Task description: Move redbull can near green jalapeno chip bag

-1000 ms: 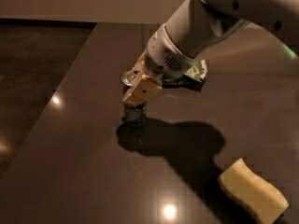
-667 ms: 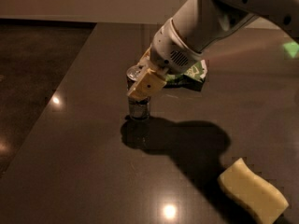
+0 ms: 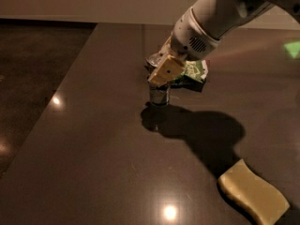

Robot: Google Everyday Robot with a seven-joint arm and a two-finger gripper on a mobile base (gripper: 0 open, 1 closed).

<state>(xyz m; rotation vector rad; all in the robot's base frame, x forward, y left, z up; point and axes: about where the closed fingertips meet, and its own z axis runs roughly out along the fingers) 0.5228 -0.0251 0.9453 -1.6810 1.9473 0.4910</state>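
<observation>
The gripper (image 3: 161,75) sits just above the middle of the dark table (image 3: 93,144), toward its far side, and is closed around the redbull can (image 3: 159,94). One tan finger pad (image 3: 167,70) lies across the front of the can's upper body, while the other finger is hidden behind it. The can stands roughly upright in this grip. Its silver lower part shows below the pad and a bit of its silver rim shows at the pad's upper left. Its base is at the table surface, where a dark shadow begins, but whether it actually touches the table cannot be told. Behind the gripper, the thick white arm (image 3: 211,20) rises up and to the right, out of the top of the view. Just beside the can, on its right and slightly farther back, lies the crumpled green jalapeno chip bag (image 3: 193,73), partly covered by the wrist. The arm's broad shadow stretches across the table to the right and toward the near edge. Well apart from the can, at the near right corner, lies a pale yellow wavy sponge (image 3: 253,198).
</observation>
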